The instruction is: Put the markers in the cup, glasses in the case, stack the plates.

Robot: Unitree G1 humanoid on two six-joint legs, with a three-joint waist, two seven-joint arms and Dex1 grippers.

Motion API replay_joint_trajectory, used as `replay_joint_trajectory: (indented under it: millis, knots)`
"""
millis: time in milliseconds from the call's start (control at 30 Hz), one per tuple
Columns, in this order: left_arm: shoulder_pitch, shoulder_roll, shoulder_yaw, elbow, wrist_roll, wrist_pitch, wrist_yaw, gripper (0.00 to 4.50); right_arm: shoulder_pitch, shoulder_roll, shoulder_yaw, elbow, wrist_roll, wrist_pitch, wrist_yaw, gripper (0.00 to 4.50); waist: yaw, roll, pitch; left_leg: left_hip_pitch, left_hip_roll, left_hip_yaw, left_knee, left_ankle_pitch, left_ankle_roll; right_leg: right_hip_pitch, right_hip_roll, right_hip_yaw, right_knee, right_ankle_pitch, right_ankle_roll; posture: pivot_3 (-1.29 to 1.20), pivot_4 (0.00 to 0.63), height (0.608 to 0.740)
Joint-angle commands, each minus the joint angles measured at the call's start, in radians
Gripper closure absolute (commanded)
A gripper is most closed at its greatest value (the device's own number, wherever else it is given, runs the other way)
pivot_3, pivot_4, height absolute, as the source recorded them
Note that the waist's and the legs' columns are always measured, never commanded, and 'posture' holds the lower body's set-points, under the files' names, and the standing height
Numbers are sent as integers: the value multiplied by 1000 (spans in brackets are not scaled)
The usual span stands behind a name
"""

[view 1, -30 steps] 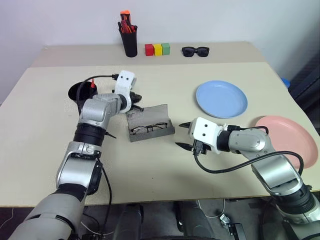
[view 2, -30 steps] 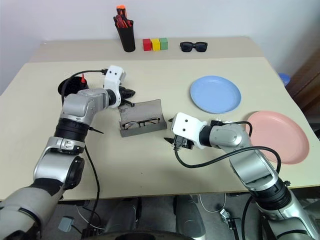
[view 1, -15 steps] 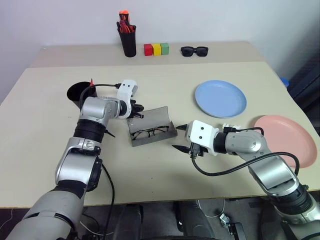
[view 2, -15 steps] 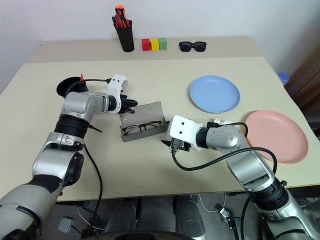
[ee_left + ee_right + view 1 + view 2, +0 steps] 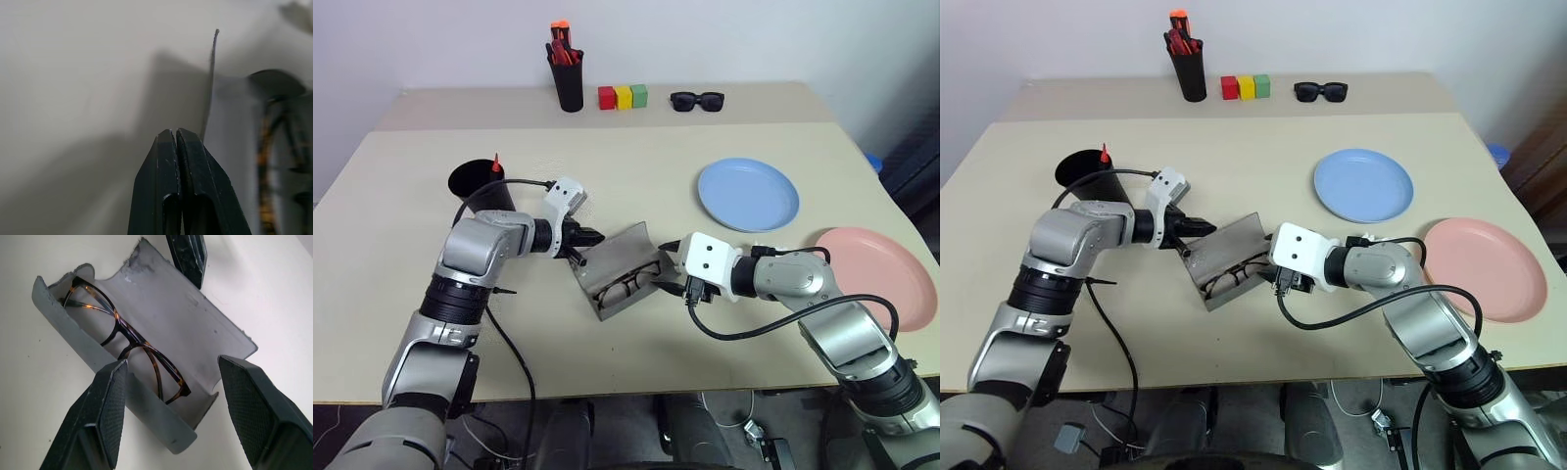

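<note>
The grey case [image 5: 619, 266] lies open and askew at the table's middle, with the tortoiseshell-framed glasses [image 5: 632, 284] inside its tray. My left gripper [image 5: 593, 236] is shut with nothing between its fingers, its tips against the back of the raised lid [image 5: 211, 83]. My right gripper [image 5: 664, 266] stands open at the case's right end, its fingers [image 5: 110, 406] straddling the tray without touching the glasses [image 5: 132, 340]. The red marker [image 5: 495, 163] stands in the black cup [image 5: 473, 182] at the left. The blue plate [image 5: 747, 194] and the pink plate [image 5: 876, 274] lie apart at the right.
Along the far edge stand a black pen pot [image 5: 569, 84] with orange-capped pens, three coloured blocks [image 5: 623, 96] and black sunglasses [image 5: 696, 100]. A black cable loops from the left wrist over the table near the cup.
My left gripper has drawn back toward me and to the right, still shut. The case has swung round, its left end now nearer the front edge. The right gripper has kept still.
</note>
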Motion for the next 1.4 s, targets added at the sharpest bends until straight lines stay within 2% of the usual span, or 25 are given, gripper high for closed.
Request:
replay_joint_trajectory:
  millis: [33, 233, 400, 467, 600, 800, 967, 1133, 1300, 1400]
  knots:
    - [-9, -11, 52, -31, -38, 20, 22, 4444, -2, -6, -18, -17, 2, -10, -5, 1534, -1, 0, 0, 0, 0, 0, 0, 0, 0, 0, 0, 0, 0, 0, 0, 0, 150, 740]
    - [13, -35, 42, -166, -122, 73, 10, 4444, -12, -20, -61, 14, 4, -15, -12, 1534, -1, 0, 0, 0, 0, 0, 0, 0, 0, 0, 0, 0, 0, 0, 0, 0, 150, 740]
    - [79, -2, -8, -281, -160, 85, -15, 4444, -22, -38, -132, 48, 23, -23, -13, 1534, -3, 0, 0, 0, 0, 0, 0, 0, 0, 0, 0, 0, 0, 0, 0, 0, 150, 740]
    - [100, -5, 13, -293, -178, 64, -14, 4444, -22, -49, -148, 61, 24, -29, -13, 1534, -3, 0, 0, 1, 0, 0, 0, 0, 0, 0, 0, 0, 0, 0, 0, 0, 150, 740]
    - [51, -80, 146, -162, -123, 3, 166, 4444, 3, -62, -163, 62, 23, -40, -10, 1534, 2, 0, 0, 0, 0, 0, 1, 0, 0, 0, 0, 0, 0, 0, 0, 0, 150, 740]
    - [9, -70, 158, -74, -84, 90, 279, 4444, 23, -52, -155, 31, 34, -35, -9, 1534, -2, 0, 0, 0, 0, 0, 0, 0, 0, 0, 0, 0, 0, 0, 0, 0, 150, 740]
    - [62, 12, 35, -155, -126, 143, 167, 4444, 28, -52, -153, 25, 43, -37, -10, 1534, -3, 0, 0, 1, 0, 0, 0, 0, 0, 0, 0, 0, 0, 0, 0, 0, 150, 740]
    - [122, 46, 19, -276, -203, 95, 44, 4444, 54, -61, -185, 26, 65, -35, -8, 1534, 1, 0, 0, 0, 0, 0, 0, 0, 0, 0, 0, 0, 0, 0, 0, 0, 150, 740]
    - [144, 45, 31, -307, -233, 53, 4, 4444, 104, -52, -248, 4, 166, -22, 23, 1534, 0, 0, 0, 0, 0, 0, 0, 0, 0, 0, 0, 0, 0, 0, 0, 0, 150, 740]
    - [145, 51, 27, -328, -269, 66, -27, 4444, 126, -55, -262, 17, 176, -29, 15, 1534, -1, 0, 0, 0, 0, 0, 0, 0, 0, 1, 0, 0, 0, 0, 0, 0, 150, 740]
